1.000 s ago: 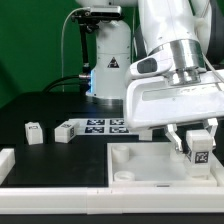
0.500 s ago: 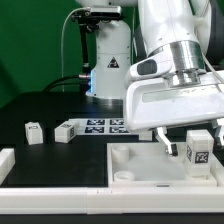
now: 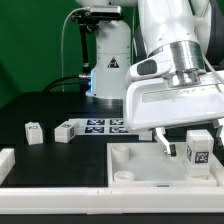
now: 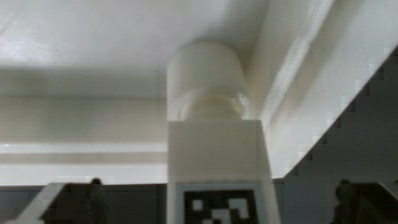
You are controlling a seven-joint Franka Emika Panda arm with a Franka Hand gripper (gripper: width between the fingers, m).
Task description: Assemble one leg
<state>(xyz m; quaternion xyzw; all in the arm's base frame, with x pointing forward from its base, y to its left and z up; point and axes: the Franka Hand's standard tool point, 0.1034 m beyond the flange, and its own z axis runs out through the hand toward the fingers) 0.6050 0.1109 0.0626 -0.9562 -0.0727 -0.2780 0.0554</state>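
A leg (image 3: 200, 150), a small white post with a black-and-white tag facing the camera, stands upright at the right corner of the large white tray (image 3: 140, 165). My gripper (image 3: 194, 148) is open around it, with one finger (image 3: 165, 145) clear of the leg on the exterior view's left. In the wrist view the leg (image 4: 217, 160) sits midway in the gripper (image 4: 217, 205), with dark gaps on both sides, and its round end reaches into the tray's corner (image 4: 210, 80). Both fingertips (image 4: 80, 198) stay apart from the leg.
Two more legs (image 3: 34, 131) (image 3: 65, 130) lie on the black table at the exterior view's left. The marker board (image 3: 102, 125) lies behind the tray. A white part (image 3: 5, 160) shows at the left edge. The robot base (image 3: 105, 60) stands at the back.
One second ago the fingers were shut close on the leg. They have since spread apart and let it go. The leg stays standing in the tray corner.
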